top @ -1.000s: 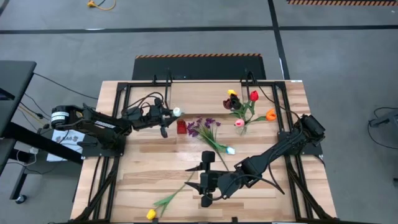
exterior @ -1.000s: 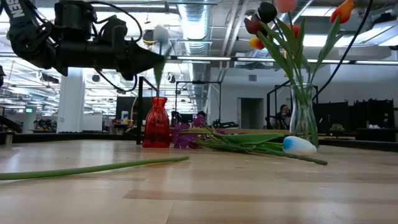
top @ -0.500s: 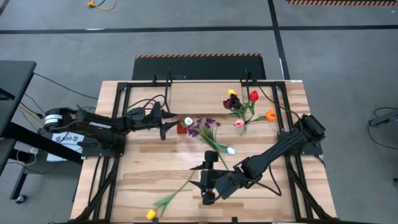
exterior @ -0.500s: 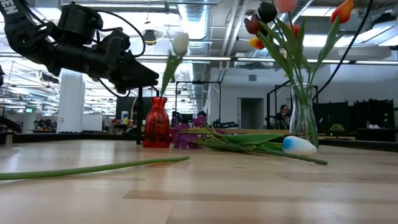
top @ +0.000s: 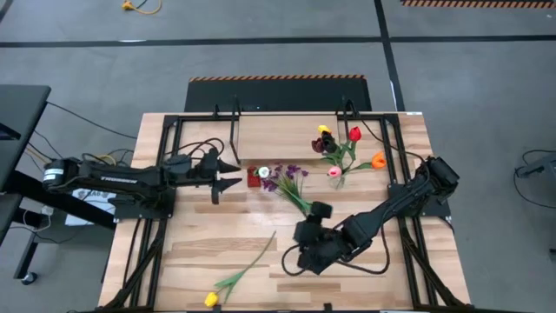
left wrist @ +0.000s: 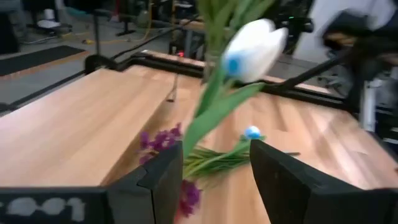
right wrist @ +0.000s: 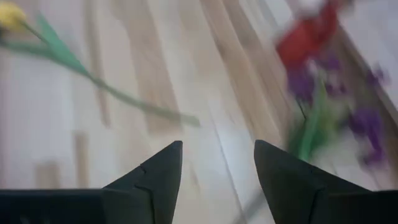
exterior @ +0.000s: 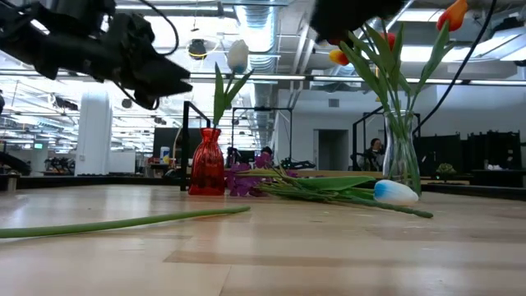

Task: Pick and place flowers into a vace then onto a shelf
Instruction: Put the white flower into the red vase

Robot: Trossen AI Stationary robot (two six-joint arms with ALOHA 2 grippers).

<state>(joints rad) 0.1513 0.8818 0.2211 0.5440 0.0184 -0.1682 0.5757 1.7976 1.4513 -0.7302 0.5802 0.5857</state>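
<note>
While a white tulip (exterior: 237, 56) is standing upright in the small red vase (exterior: 206, 163), the task is looking, by my judgement, well under way but far from done. A clear glass vase (exterior: 402, 159) is already holding red, orange, yellow, pink and dark tulips (top: 340, 148). A purple sprig (top: 282, 177) and a pale blue-tipped tulip (exterior: 395, 191) are lying between the vases, and a yellow tulip (top: 211, 299) is lying near the table's front edge. Both vases are sitting on the table rather than on the shelf (top: 278, 139). The left gripper (top: 228, 172) is hovering just beside the red vase, fingers spread and empty. The right gripper (right wrist: 213, 163) is hanging over the tabletop, also spread.
</note>
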